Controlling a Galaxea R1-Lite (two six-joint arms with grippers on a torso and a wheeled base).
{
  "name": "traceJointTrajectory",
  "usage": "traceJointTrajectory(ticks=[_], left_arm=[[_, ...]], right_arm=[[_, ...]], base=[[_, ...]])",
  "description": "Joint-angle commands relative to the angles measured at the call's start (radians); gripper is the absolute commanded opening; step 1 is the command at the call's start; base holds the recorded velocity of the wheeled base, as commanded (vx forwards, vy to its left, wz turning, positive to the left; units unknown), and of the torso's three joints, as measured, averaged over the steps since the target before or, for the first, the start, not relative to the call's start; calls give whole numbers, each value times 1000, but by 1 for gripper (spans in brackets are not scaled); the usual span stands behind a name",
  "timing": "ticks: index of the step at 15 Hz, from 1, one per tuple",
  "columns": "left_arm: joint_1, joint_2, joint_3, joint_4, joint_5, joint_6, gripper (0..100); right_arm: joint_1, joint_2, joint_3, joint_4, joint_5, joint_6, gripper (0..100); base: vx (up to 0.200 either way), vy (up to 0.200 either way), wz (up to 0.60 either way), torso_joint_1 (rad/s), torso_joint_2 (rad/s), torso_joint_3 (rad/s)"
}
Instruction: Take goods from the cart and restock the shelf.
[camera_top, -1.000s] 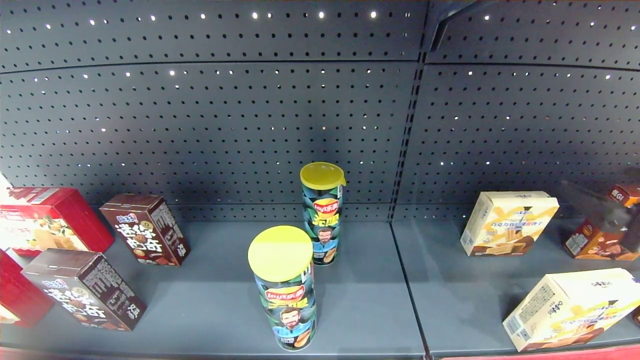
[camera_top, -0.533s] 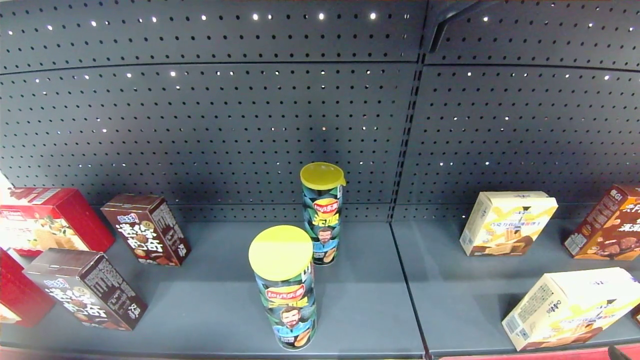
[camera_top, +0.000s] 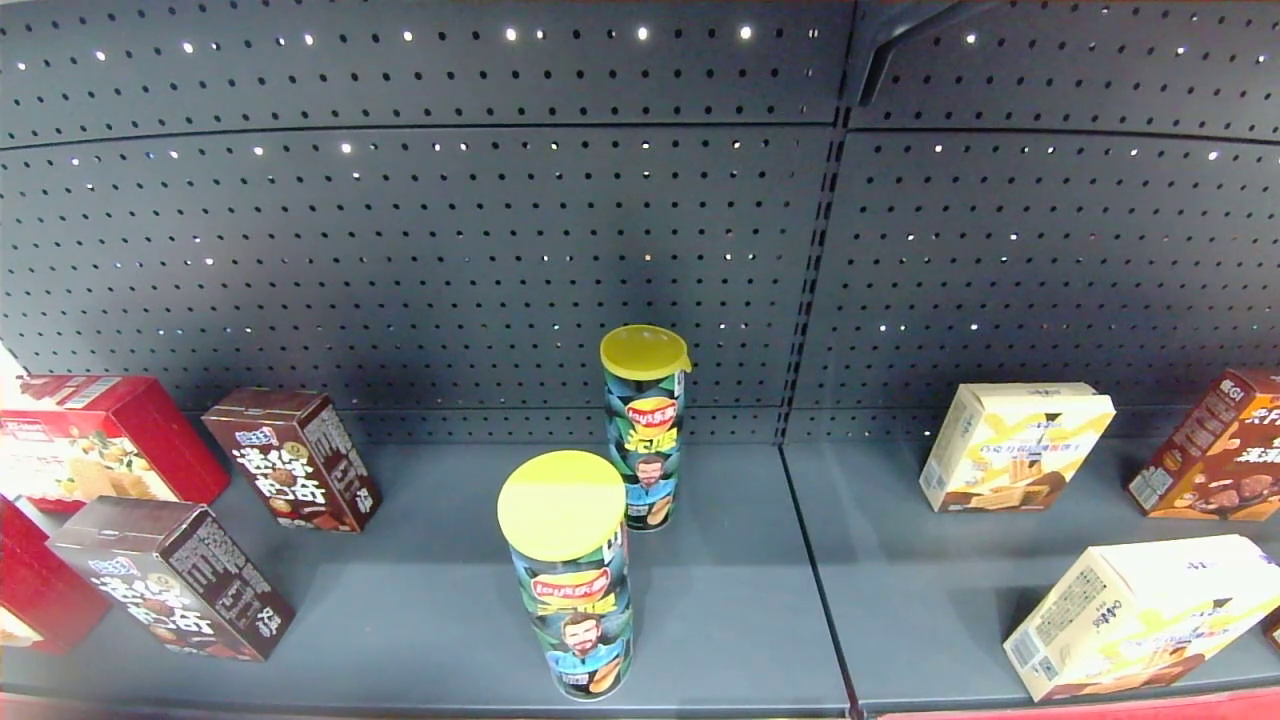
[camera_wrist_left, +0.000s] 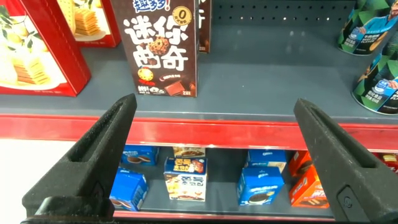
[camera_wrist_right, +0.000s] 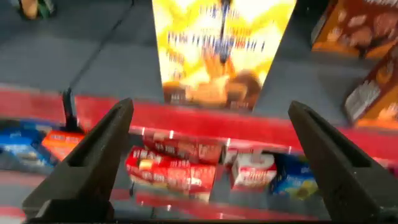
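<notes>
Dark pegboard (camera_top: 500, 250) backs the grey shelf (camera_top: 720, 600). Stock on it:
- front can (camera_top: 575, 590), upright, mid-shelf near the front edge
- rear can (camera_top: 645, 430), upright, behind it and close to the back
- brown box (camera_top: 175, 580) and red box (camera_top: 90, 440) toward the left end
- yellow box (camera_top: 1140, 615) and orange-brown box (camera_top: 1215, 450) toward the right end

Left gripper (camera_wrist_left: 214, 102) hangs just off the front edge, facing the brown box. Its jaws are spread wide with nothing between them. Right gripper (camera_wrist_right: 210, 104) is likewise wide apart and empty, facing a yellow carton (probably that same front one).

Handling, as a judgement:
- Cans: light, stiff-walled, smooth and round, so prone to slip or topple. Pinch across mid-body, below the lid.
- Boxes: light thin card that dents under a squeeze. Take them across the narrow faces with gentle pressure.
</notes>
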Motion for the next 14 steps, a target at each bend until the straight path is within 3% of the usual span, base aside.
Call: traceJointTrajectory(ticks=[1,11,12,13,14], left_arm=[[1,1,0,0,1,0,100],[1,1,-2,-8,3,6,100],[1,3,-51,-17,-1,17,100],[3,53,-197,23,-10,50,100],[3,104,-250,44,-28,53,100]], right_arm=[[2,-83,-11,5,2,1,100],[0,-83,-6,-9,-15,70,100],[0,-83,-6,-9,-15,71,100],[0,-83,-6,-12,-15,73,100],[0,-83,-6,-9,-12,74,100]], base=[[0,0,0,0,0,0],[0,0,0,0,0,0],[0,0,0,0,0,0],[0,0,0,0,0,0],[0,0,0,0,0,0]])
